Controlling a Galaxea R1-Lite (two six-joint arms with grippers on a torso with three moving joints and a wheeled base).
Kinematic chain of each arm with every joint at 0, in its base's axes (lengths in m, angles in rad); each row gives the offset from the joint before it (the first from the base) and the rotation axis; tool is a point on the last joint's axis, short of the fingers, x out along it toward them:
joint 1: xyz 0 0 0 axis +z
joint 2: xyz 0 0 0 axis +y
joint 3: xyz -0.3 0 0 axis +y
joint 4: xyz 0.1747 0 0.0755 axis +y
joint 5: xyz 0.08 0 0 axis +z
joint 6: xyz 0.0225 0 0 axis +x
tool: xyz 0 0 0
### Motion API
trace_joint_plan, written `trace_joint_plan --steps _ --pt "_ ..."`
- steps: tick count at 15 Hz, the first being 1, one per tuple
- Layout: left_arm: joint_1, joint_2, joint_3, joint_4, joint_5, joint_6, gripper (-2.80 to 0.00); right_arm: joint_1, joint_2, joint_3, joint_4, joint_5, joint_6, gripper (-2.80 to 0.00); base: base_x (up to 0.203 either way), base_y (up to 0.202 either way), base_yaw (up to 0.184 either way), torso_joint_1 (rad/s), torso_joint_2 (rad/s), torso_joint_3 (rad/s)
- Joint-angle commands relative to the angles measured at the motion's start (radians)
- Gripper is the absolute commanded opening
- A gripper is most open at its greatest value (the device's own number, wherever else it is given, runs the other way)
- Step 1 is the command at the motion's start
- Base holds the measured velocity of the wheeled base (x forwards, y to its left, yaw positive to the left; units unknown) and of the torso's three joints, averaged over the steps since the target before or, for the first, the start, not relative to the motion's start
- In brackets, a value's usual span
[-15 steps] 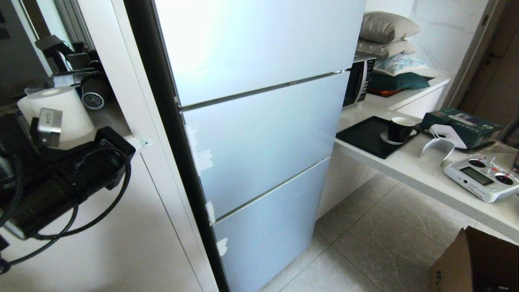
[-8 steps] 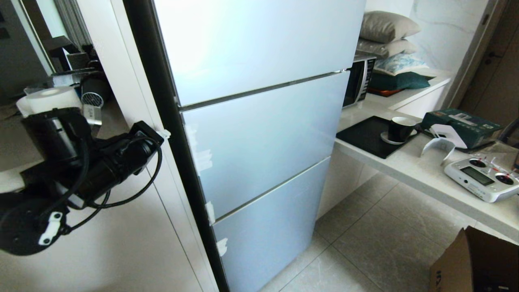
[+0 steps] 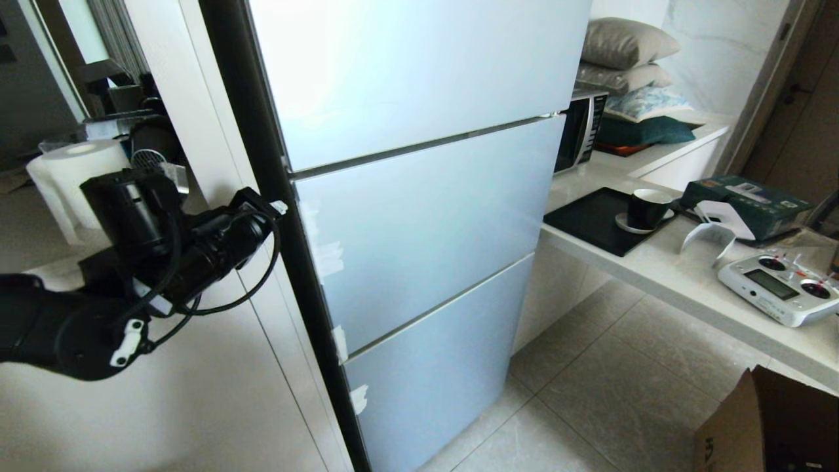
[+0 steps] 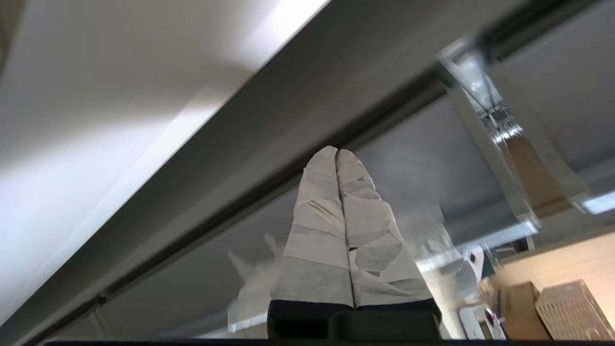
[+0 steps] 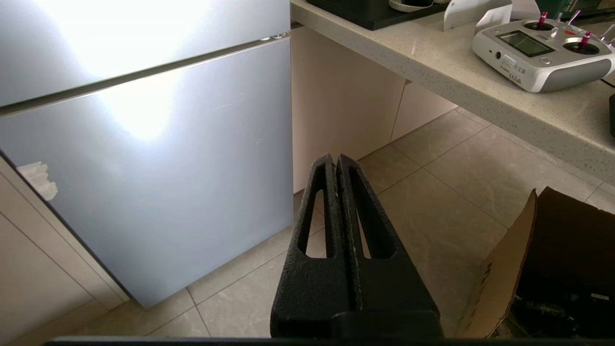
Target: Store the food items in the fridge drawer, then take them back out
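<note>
Now reaching w/ left gripper (image 3: 280, 207), tape-wrapped fingers (image 4: 322, 202) pressed together, closer to dark side edge of tall pale-blue glossy fridge (image 3: 419, 216) than 1 s ago, prob. heading for door opening; right gripper (image 5: 338, 161) idling shut.

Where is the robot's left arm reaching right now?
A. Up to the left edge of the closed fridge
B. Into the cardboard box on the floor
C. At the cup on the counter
A: the left gripper is at the dark left edge of the fridge, whose doors are all shut.
</note>
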Motion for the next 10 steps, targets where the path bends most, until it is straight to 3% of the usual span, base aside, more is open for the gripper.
trace_joint_plan --steps 1,10 --pt "-0.005 0.03 -0.024 -0.005 0.004 -0.01 -2.8 0.0 0.001 0.0 0.0 0.001 0.0 -2.8 0.0 0.0 0.0 0.0 0.0 0.0" --pt "-0.116 -0.01 0.029 -0.005 0.008 -0.01 -2.8 0.0 0.0 0.0 0.0 0.001 0.0 -2.8 0.0 0.0 0.0 0.0 0.0 0.0"
